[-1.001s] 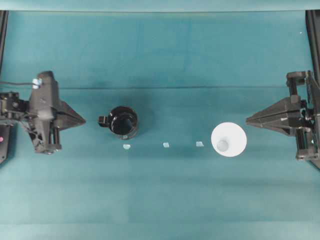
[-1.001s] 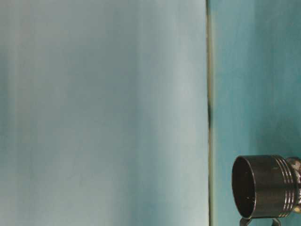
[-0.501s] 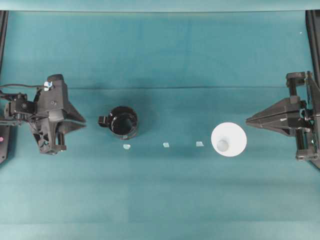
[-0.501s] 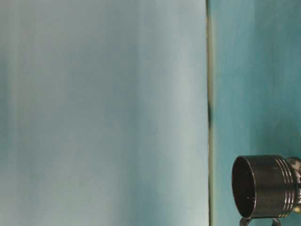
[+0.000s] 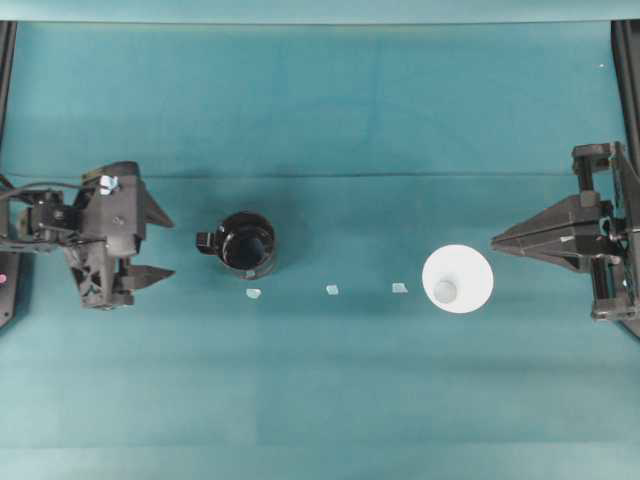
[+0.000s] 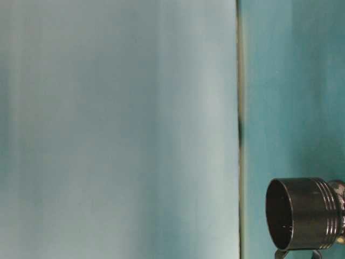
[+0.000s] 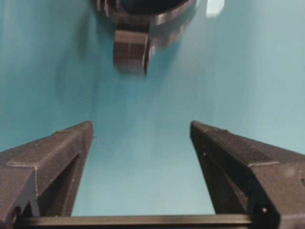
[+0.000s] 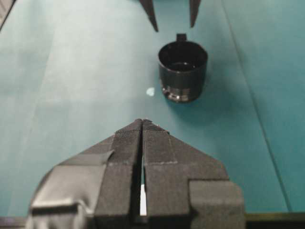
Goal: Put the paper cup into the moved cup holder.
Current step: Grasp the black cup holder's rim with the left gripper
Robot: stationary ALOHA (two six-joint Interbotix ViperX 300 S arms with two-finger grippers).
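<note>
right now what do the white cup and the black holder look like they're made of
Paper cup: matte white, no shine, thin rim; probably paper.
Cup holder: glossy black with ridged rings near the base and highlights on its wall; likely hard plastic, though coated metal can't be excluded.

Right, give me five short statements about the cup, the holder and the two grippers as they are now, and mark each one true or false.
1. The paper cup sits inside the cup holder. False: they stand apart on the table, the cup to the right of the holder in the overhead view.
2. The left gripper is open. True.
3. The right gripper is clamped on the paper cup. False: it is shut on nothing, beside the cup.
4. The holder's tab handle points toward the left gripper. True.
5. The cup holder lies on its side. False: it stands upright, mouth up.
</note>
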